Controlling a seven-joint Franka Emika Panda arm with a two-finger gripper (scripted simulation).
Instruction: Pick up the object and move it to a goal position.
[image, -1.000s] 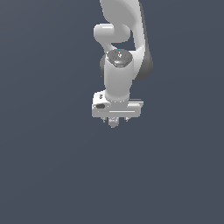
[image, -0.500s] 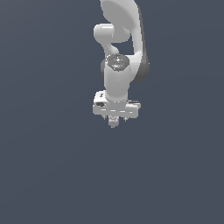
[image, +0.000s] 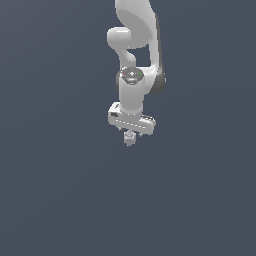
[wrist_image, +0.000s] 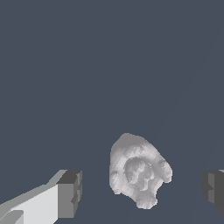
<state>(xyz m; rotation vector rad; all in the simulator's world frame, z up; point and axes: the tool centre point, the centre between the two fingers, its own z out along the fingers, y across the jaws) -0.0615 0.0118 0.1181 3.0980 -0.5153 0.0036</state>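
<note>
Between the fingers (wrist_image: 142, 190), in the wrist view, sits the object (wrist_image: 139, 170): a pale grey, lumpy, rounded piece with a hollowed, knobbly face turned toward the camera. I see one finger pad (wrist_image: 70, 194) at about 9 o'clock of the object and the other (wrist_image: 213, 190) at about 3 o'clock. Both pads stand clear of it, with dark gaps on each side, so I log the fingers as spread wide and gripping nothing. The object lies about midway between the 3 o'clock pad and the 9 o'clock one, though not touching either. Whether the pads are level with the object or above it, I cannot tell from this view.

Moving out to the exterior view, the object (image: 129, 138) shows only as a small pale lump directly below the hand, at 6 o'clock of the wrist block. The finger tips (image: 129, 136) are too small there to separate from the object. Above them the white arm (image: 134, 95) rises straight toward 12 o'clock, wrist pointing down.

Farthest back, the surface (image: 55, 190) is a flat, uniform slate-blue field in both views; I cannot make out any edge or goal marker on it.
</note>
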